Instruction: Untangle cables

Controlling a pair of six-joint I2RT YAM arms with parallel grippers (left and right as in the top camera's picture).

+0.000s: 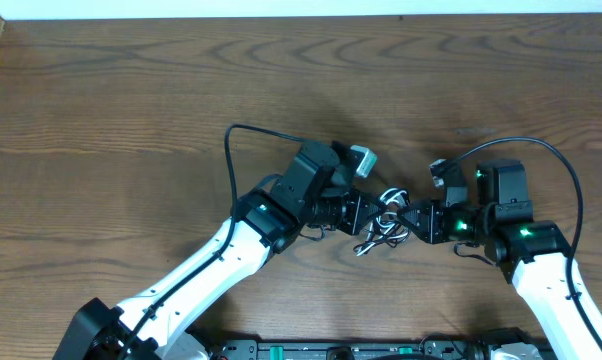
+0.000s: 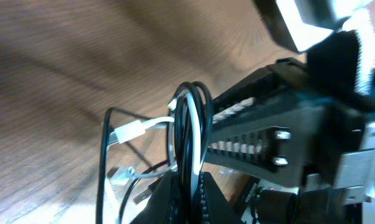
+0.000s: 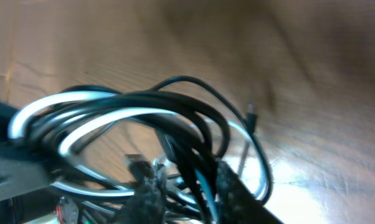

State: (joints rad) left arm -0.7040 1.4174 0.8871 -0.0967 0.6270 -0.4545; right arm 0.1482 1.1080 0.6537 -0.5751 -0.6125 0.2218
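Bench: a brown wooden bench (image 1: 131, 100) carried both arms and the work.
Left arm: the left arm (image 1: 231, 255) came in from the lower left and reached toward the middle of the bench.
Right arm: the right arm (image 1: 556, 280) came in from the lower right; small green lights (image 1: 460, 224) shone on it.
Place of the cables: the cables (image 1: 385, 228) were in one small knot near the middle of the bench, directly between the two end effectors, which almost met there.
Left end effector: in the overhead view the left end effector (image 1: 369, 214) touched the left side of the knot. In its own wrist view the left end effector (image 2: 186, 186) was clamped on several loops standing upright between its fingers.
Right end effector: the right end effector (image 1: 409, 218) touched the right side of the knot. In the right wrist view the right end effector (image 3: 192, 186) was closed on a bunch of strands that filled the gap between its fingers.
White cable: the white cable (image 2: 186, 134) ran inside the same loops as the black cables (image 2: 203, 118); its white plug (image 2: 130, 132) stuck out to the left, free.
Coil from the right: the loops lay wide and flat, white and black together, and one small dark plug (image 3: 251, 112) hung at the right edge.
Arm wires: a thick black wire (image 1: 228, 160) curved from the left arm, another thick wire (image 1: 566, 170) from the right arm, both apart from the knot.
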